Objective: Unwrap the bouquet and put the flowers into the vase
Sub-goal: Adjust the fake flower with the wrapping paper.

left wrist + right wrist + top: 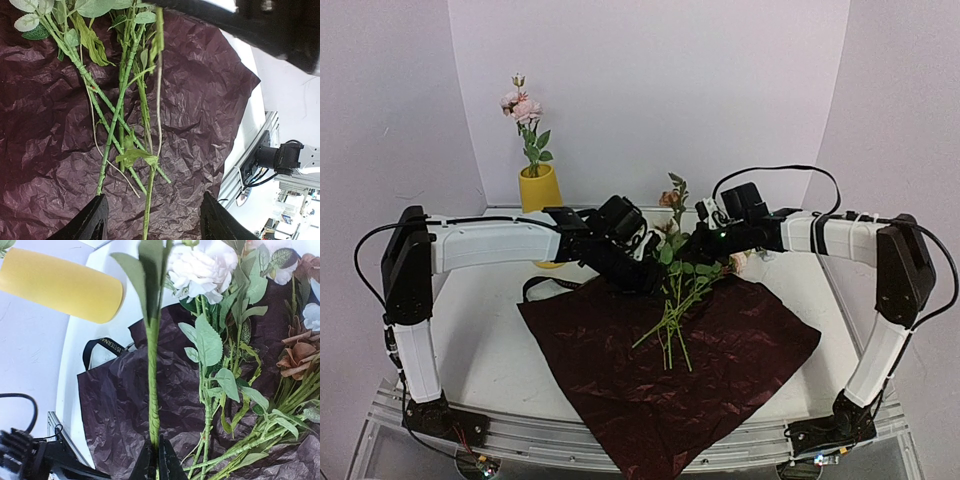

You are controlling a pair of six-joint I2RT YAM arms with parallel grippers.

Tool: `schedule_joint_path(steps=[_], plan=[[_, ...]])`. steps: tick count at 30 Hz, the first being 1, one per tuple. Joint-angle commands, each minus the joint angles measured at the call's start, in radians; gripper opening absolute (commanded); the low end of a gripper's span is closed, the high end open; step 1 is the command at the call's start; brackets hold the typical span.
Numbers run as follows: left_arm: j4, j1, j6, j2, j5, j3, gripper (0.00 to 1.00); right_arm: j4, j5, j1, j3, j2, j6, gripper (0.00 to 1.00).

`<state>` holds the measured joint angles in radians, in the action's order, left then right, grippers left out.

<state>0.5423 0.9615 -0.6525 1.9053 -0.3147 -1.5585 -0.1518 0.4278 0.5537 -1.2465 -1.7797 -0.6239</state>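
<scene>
One stem (pixel 153 390) clamped in right gripper (pixel 156 462) | left gripper (pixel 155 222) spread over flowers (pixel 120 100)

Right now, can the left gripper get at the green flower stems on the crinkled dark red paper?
Probably yes: left gripper hangs open above the green flower stems, only the right gripper's stem between.

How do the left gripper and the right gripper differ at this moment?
The left gripper is open; the right gripper is shut. The left gripper holds nothing above the loose stems; the right gripper pinches a single stem. Both are over the dark red paper.
</scene>
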Motion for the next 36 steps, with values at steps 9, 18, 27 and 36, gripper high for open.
schedule_joint_path(steps=[9,18,27,36], plan=[[0.004,0.005,-0.013,0.076,-0.174,-0.043,0.56,-0.015,0.001,-0.006,0.068,0.080,-0.036,0.06],[0.004,0.011,-0.024,0.094,-0.198,-0.025,0.52,-0.017,-0.006,-0.006,0.064,0.080,-0.043,0.06],[0.005,0.018,-0.042,0.121,-0.251,0.005,0.41,-0.016,-0.015,-0.006,0.061,0.079,-0.049,0.07],[0.008,0.021,-0.053,0.119,-0.251,0.028,0.36,-0.017,-0.026,-0.006,0.069,0.082,-0.065,0.07]])
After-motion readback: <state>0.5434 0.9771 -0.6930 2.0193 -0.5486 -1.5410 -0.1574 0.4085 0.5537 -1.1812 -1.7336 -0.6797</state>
